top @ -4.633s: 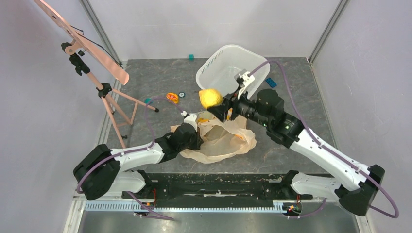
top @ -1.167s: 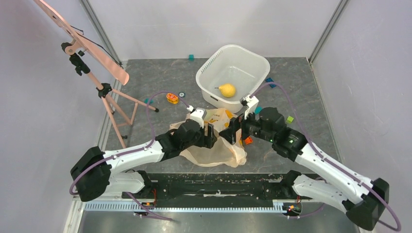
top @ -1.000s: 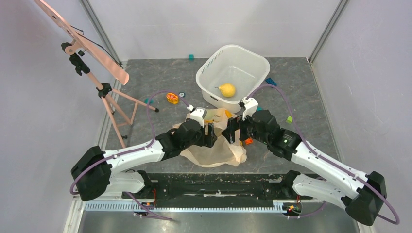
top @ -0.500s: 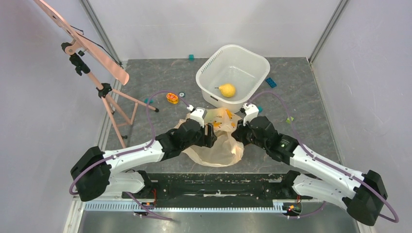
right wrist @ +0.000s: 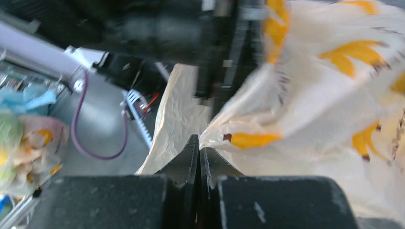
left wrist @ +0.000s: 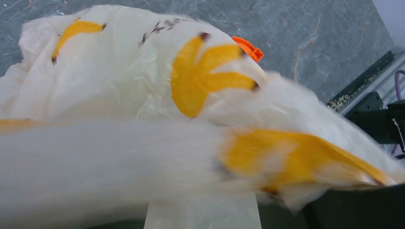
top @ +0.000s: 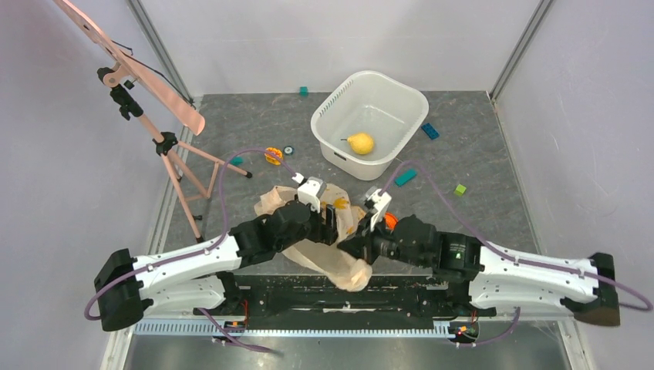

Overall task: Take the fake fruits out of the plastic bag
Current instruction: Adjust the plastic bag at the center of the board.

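The plastic bag (top: 347, 270), peach-beige with yellow banana prints, hangs crumpled between my two grippers near the table's front edge. My right gripper (top: 349, 250) comes in from the right. In the right wrist view its jaws (right wrist: 199, 145) are shut together on a fold of the plastic bag (right wrist: 305, 109). My left gripper (top: 332, 223) is pressed into the bag from the left. In the left wrist view the blurred bag (left wrist: 143, 95) fills the frame and hides the fingers. One fake fruit, a yellow pear (top: 360, 142), lies in the white tub (top: 332, 116).
A small orange piece (top: 388, 221) lies by the right wrist. Loose blocks lie around: teal (top: 405, 177), green (top: 460, 190), blue (top: 430, 131). An orange flower disc (top: 272, 155) sits left of the tub. A pink easel (top: 166, 142) stands at the left.
The right gripper has shut on the bag. The right arm has drawn back toward the front edge, dragging and stretching the bag with it. The pear in the tub has not moved.
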Tool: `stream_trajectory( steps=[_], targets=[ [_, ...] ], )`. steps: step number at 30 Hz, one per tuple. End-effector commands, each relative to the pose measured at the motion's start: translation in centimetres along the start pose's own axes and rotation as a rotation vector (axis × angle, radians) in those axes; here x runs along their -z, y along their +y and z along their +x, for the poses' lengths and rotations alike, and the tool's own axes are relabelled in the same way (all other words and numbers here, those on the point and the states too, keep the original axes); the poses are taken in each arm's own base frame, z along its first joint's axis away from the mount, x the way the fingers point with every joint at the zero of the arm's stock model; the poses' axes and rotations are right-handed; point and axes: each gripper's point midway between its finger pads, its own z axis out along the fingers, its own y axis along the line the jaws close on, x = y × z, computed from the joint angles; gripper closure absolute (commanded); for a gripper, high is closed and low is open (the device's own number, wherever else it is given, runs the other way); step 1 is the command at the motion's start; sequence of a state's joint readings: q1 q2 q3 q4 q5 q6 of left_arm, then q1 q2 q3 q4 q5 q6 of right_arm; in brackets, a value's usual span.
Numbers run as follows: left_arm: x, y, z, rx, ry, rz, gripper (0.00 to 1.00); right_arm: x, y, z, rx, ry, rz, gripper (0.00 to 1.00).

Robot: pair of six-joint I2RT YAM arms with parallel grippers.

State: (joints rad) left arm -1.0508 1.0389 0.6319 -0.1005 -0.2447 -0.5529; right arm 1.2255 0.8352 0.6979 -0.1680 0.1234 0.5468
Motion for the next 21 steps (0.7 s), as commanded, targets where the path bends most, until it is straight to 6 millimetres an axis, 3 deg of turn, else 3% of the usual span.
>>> stream_trajectory(
  steps=[1, 4, 11, 15, 20, 21],
  targets=[
    [0.7, 0.2, 0.6, -0.012, -0.003, -0.035, 0.26, -0.4, 3.6, -1.5, 0.018, -0.044, 0.034, 1.00],
    [0.6, 0.5, 1.4, -0.019, 0.011, -0.056, 0.26, -0.6, 2.4, -0.2, 0.016, -0.030, 0.121, 1.00],
    [-0.2, 1.7, 3.6, -0.034, 0.044, -0.103, 0.26, 1.8, -4.5, 3.8, -0.094, -0.092, 0.297, 1.00],
    [-0.9, 1.7, 4.3, -0.046, 0.042, -0.112, 0.25, 2.8, -7.2, 5.8, -0.137, -0.135, 0.327, 1.00],
    [-1.4, 1.1, 3.6, -0.074, -0.002, -0.110, 0.24, 3.7, -7.5, 4.5, -0.157, -0.242, 0.281, 1.00],
    [-1.5, 1.0, 3.5, -0.080, -0.008, -0.110, 0.24, 3.9, -7.3, 4.0, -0.139, -0.254, 0.270, 0.95]
  ],
)
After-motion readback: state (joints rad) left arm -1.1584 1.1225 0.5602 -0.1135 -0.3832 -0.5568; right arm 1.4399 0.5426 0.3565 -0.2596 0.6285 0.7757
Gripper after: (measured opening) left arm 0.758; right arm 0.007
